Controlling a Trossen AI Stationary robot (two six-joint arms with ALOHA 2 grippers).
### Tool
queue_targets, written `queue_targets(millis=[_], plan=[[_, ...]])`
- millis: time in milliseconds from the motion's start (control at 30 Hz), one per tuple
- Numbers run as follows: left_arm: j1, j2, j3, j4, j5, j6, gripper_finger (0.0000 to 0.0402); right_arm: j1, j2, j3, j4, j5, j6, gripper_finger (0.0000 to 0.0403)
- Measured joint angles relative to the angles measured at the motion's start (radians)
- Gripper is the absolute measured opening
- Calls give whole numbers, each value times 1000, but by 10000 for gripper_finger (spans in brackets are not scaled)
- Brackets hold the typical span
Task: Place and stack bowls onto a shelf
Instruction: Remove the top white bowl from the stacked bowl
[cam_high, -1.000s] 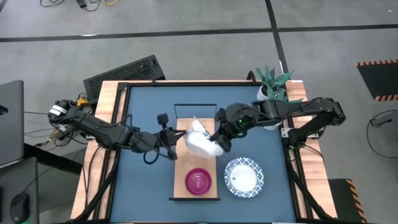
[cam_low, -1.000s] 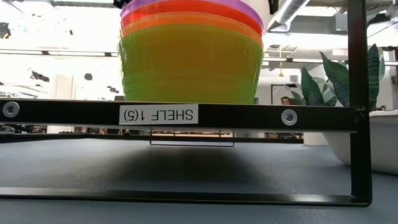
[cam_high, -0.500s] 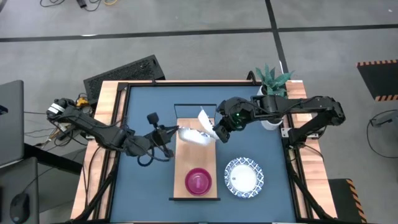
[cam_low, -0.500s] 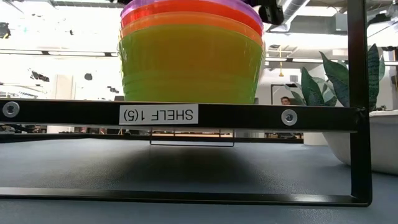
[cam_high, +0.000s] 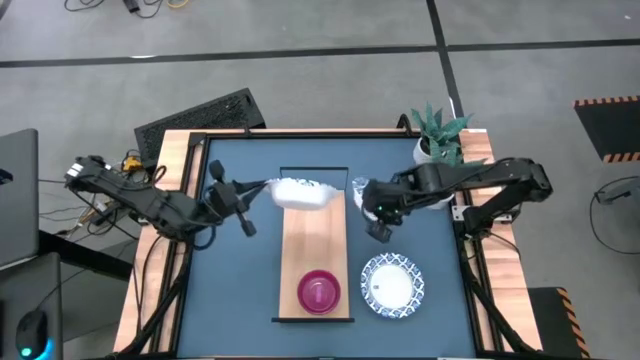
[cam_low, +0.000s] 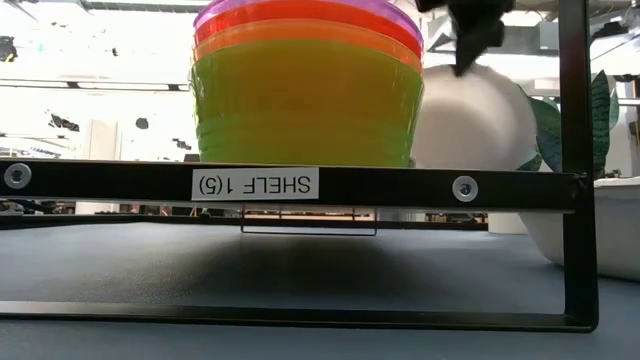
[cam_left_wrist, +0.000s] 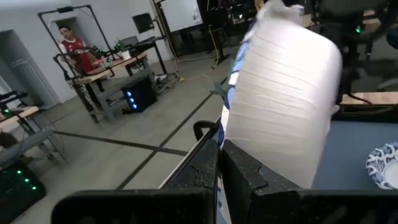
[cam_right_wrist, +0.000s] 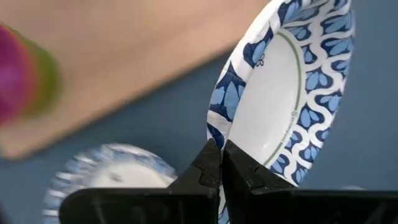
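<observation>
In the high view the left gripper (cam_high: 262, 187) reaches in from the left of the frame to the upper end of the shelf (cam_high: 315, 240), a light-wood board running up and down the middle of the dark blue table (cam_high: 240, 280). Its fingers are pressed together on the rim of a white dish (cam_high: 300, 194), which sits over the shelf's upper end. Whether the dish touches the board cannot be told. The left wrist view shows this dish's ribbed white underside (cam_left_wrist: 280, 99), with a sliver of blue rim, rising from the clamped fingers. The right gripper (cam_high: 368, 200) is just right of the shelf's upper part, over the table, and pinches a second white dish (cam_high: 358, 186) that shows nearly edge-on from above. The right wrist view shows the two fingers (cam_right_wrist: 208, 165) closed on the blue patterned rim of that dish (cam_right_wrist: 292, 106), its inside facing the camera. A third patterned dish (cam_high: 392, 283) lies flat on the table at lower right, just beside the shelf. The stack of coloured bowls (cam_high: 319, 291), purple on top, stands on the shelf's lower end. In the low view it fills the upper middle (cam_low: 305, 85), with yellow-green below orange, red and purple. A potted plant (cam_high: 438, 128) stands at the table's upper right corner.
</observation>
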Motion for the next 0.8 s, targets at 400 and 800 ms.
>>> queue_targets(millis=[400,800], plan=[[0,-3,0,6,2,21,0,69,218,0,-135,110,-110,54],[0,-3,0,3,2,21,0,59,244,0,-133,101,-133,206]])
